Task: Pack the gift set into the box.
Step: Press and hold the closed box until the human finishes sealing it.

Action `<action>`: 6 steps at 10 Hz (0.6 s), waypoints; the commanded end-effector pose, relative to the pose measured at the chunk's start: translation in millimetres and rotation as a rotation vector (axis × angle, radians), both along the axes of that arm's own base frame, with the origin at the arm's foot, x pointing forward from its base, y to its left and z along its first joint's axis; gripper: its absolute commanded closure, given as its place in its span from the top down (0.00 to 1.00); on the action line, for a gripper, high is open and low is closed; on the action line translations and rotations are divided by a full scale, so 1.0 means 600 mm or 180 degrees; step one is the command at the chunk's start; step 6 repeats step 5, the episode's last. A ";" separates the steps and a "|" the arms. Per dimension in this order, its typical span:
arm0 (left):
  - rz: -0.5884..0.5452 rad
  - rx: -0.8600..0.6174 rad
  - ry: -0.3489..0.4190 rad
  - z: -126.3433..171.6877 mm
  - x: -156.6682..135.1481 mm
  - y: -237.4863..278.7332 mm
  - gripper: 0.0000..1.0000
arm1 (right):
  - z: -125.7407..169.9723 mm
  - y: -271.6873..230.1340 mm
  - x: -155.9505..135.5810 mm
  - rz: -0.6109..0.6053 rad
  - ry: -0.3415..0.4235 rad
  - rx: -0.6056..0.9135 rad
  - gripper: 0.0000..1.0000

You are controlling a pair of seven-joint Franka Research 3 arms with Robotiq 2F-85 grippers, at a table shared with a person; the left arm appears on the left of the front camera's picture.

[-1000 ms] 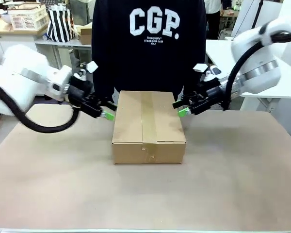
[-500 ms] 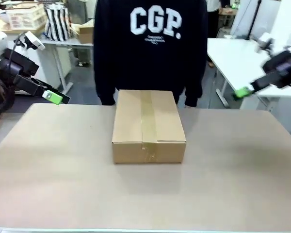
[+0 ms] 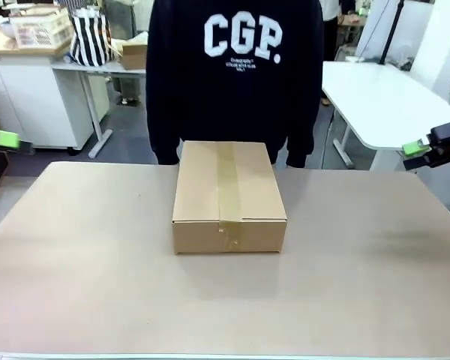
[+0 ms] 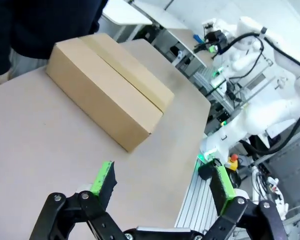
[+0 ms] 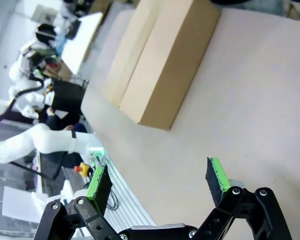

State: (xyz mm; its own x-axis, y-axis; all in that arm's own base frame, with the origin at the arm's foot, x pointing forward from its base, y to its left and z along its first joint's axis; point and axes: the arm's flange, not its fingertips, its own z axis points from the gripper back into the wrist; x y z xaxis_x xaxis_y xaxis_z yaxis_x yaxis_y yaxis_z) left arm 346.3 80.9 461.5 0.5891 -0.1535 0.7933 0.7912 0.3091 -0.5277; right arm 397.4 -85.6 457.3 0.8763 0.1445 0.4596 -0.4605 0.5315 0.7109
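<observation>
The box [image 3: 229,196] sits closed in the middle of the table [image 3: 360,277], its top flaps folded flat and a tan tape seam [image 3: 228,180] running down the centre of the lid and over the near face. Taking the box as the hub of a clock with twelve o'clock toward the far edge, a person in a dark printed sweatshirt [image 3: 234,75] stands right behind it at twelve, close against the table. The gift set cannot be made out anywhere on the table; with the lid down it may well lie inside, but the flaps hide whatever the carton holds, so that is only a judgement. The left gripper [image 4: 161,184] is spread wide with nothing between its green pads [image 4: 103,177], and its wrist camera looks back at the box from well away; in the front view just a green pad tip shows at the edge, out at about nine o'clock. The right gripper [image 5: 156,181] is likewise wide and empty, well apart from the box, and the front view places it off the table's corner at about two o'clock. Neither touches the carton. Judged from how things lie, the packing looks finished or very nearly so: the box is shut, the seam is closed, and both arms hang clear, leaving at most a check of the seal.
</observation>
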 end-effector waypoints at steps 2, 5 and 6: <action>-0.0212 0.0119 -0.0010 0.009 0.014 -0.031 1.00 | 0.018 0.016 -0.007 0.0129 -0.0019 0.0000 1.00; -0.0212 0.0119 -0.0010 0.009 0.014 -0.031 1.00 | 0.018 0.016 -0.007 0.0129 -0.0019 0.0000 1.00; -0.0212 0.0119 -0.0010 0.009 0.014 -0.031 1.00 | 0.018 0.016 -0.007 0.0129 -0.0019 0.0000 1.00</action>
